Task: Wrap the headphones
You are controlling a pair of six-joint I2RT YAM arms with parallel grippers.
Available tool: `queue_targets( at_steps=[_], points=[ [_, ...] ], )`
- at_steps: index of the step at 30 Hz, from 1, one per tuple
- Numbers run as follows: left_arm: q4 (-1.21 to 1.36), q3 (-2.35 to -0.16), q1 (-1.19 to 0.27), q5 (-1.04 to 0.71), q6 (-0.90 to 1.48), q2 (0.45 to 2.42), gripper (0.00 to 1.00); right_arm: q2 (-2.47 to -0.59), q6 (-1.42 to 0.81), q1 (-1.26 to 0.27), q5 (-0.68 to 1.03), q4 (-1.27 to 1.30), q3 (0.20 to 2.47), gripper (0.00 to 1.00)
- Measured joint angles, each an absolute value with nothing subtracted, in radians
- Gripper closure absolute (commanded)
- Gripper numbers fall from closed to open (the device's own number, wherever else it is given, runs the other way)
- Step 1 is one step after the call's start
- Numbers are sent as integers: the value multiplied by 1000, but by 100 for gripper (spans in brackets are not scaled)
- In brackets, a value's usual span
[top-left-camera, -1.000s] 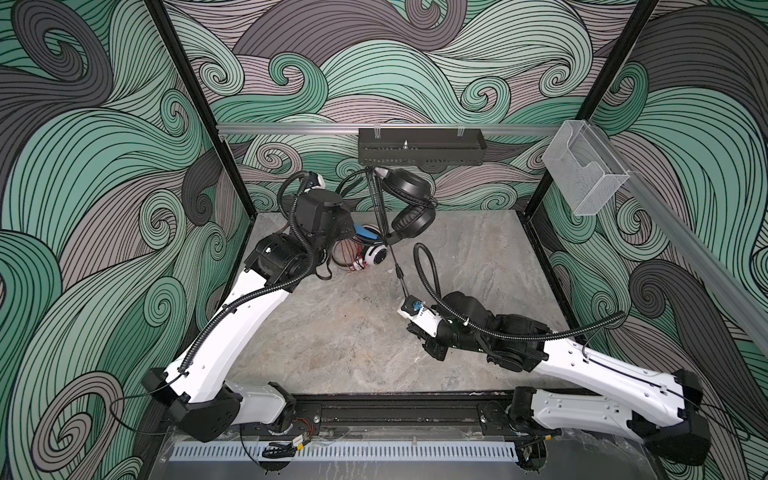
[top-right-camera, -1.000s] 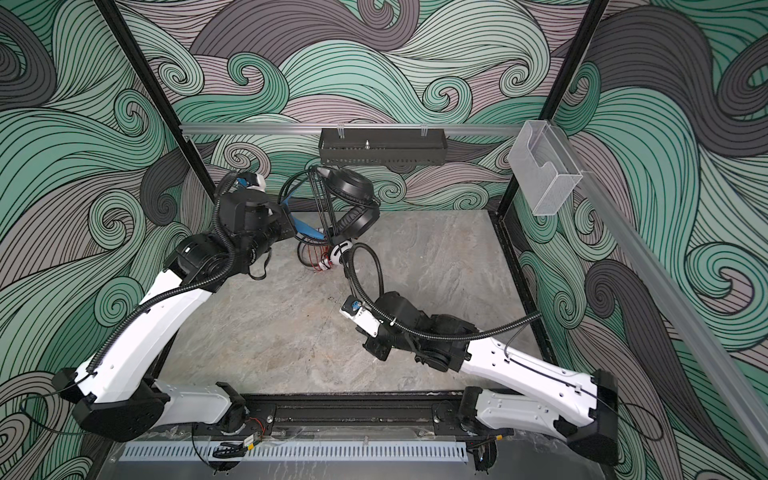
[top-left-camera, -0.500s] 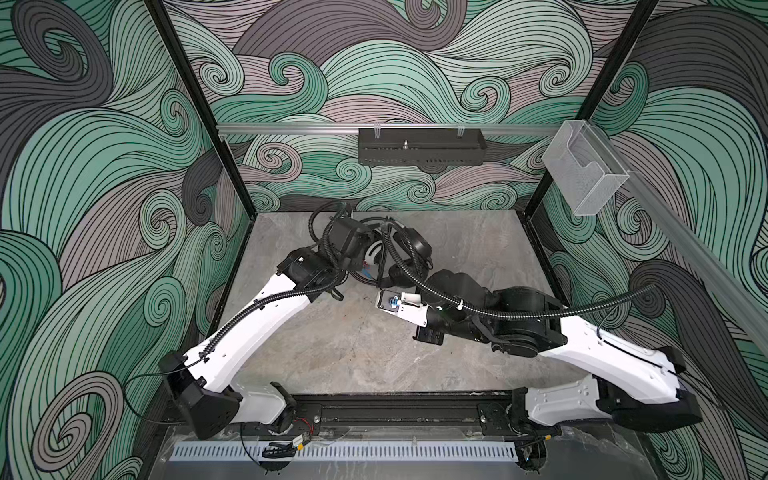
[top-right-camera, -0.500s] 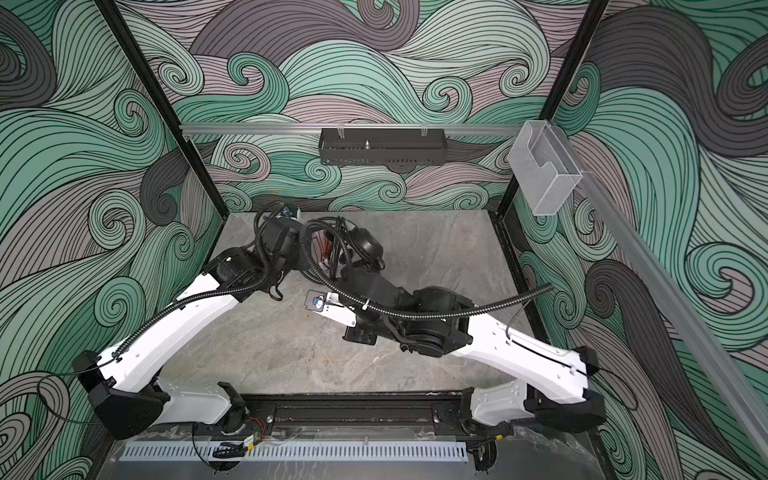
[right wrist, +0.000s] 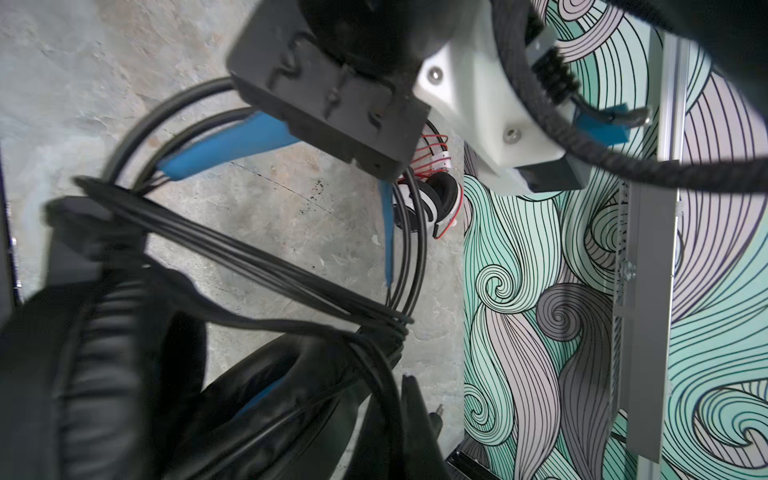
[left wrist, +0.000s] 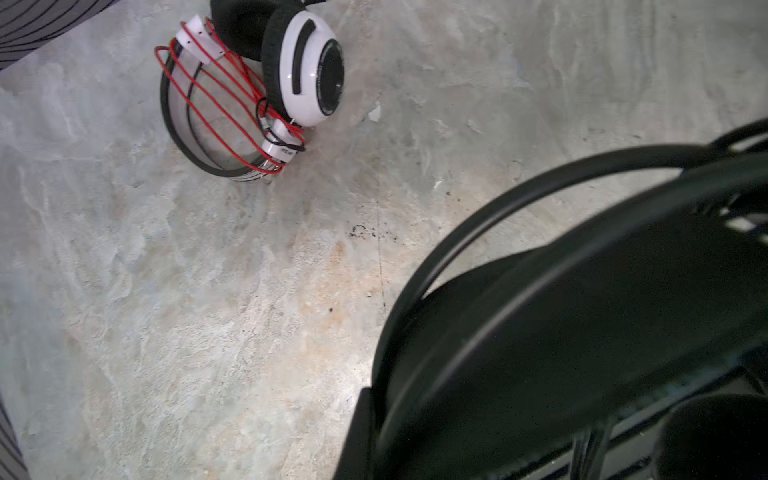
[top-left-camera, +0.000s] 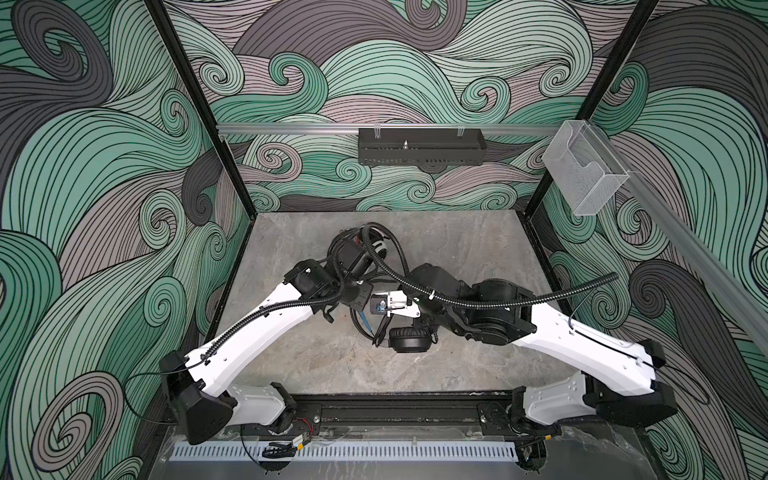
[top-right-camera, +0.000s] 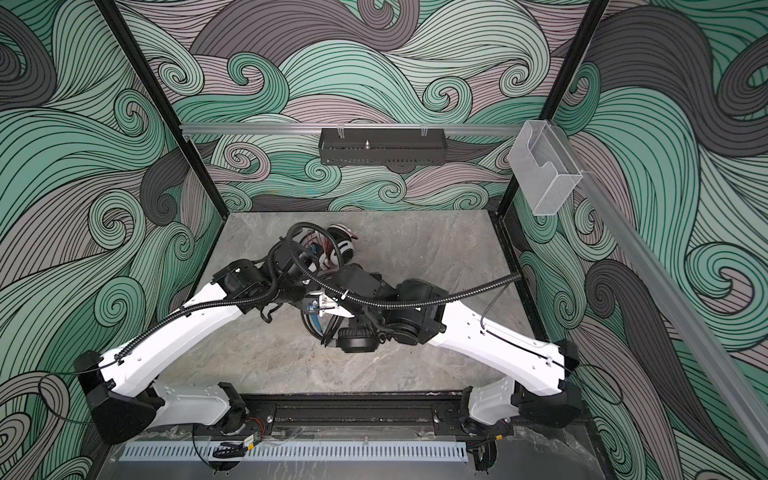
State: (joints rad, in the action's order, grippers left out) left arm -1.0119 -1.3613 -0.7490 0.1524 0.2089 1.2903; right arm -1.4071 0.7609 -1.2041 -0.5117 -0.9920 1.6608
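Observation:
The black headphones (top-left-camera: 409, 338) with blue inner lining sit low over the middle of the table, their black cord (right wrist: 266, 270) looped several times around the headband. My left gripper (top-left-camera: 358, 296) is shut on their headband (left wrist: 582, 316). My right gripper (right wrist: 405, 415) is shut on the cord near its jack plug (right wrist: 438, 411). The white headphones (left wrist: 307, 68) lie at the back of the table, with the thin red cord (left wrist: 216, 95) wound around their band; they also show in a top view (top-right-camera: 343, 245). I cannot tell whether the black ear cup touches the table.
A black rack (top-left-camera: 420, 146) hangs on the back wall's rail. A clear plastic holder (top-left-camera: 584, 174) hangs on the right rail. Both wrists crowd together at the table's centre, with the right arm's cable hose (top-left-camera: 540, 297) arching over them. Patterned walls close in three sides.
My left arm has brought the black headphones down from up by the back rack to low over the table's middle. The white headphones have stayed at the back.

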Motion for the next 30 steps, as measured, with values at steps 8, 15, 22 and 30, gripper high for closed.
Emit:
queue_targets(
  at_steps=[8, 15, 22, 30],
  points=[
    [-1023, -1363, -749, 71, 166, 1267, 100, -1391, 800, -1097, -478, -913, 1553, 100],
    [-1007, -1362, -748, 36, 157, 1265, 100, -1328, 765, -1027, -371, -858, 1485, 99],
    [-996, -1361, -748, 19, 150, 1265, 100, -1261, 756, -979, -299, -807, 1399, 93],
    [-1007, -1359, -748, 10, 117, 1266, 100, -1255, 725, -947, -245, -759, 1321, 85]
  ],
)
